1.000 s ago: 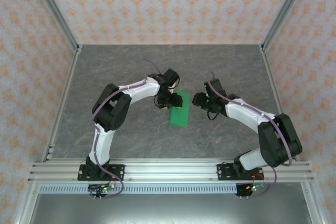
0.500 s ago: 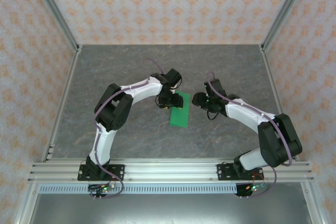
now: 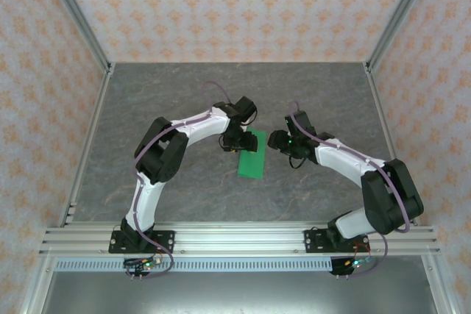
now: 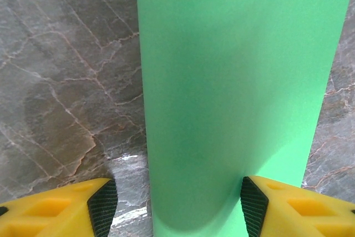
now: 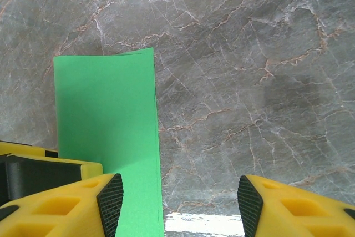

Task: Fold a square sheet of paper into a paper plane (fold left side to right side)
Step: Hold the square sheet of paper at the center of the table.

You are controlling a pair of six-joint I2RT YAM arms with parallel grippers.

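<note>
Left jaws open, gripping nothing, set over one end of the folded green sheet [image 4: 233,81], which lies flat on the table [image 4: 66,81]. Right jaws open and empty, with the sheet's end edge ahead of their left finger. From above, only part of narrow strip visible, right jaws just beside it.

I'm getting bright, even light and sharp focus; soft shadow dims the green paper [image 4: 233,81], with small glare on the counter [image 4: 66,81].

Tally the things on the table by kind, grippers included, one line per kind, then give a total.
Green paper sheet, folded: 1
Grippers (left gripper, right gripper): 2
Total: 3
</note>
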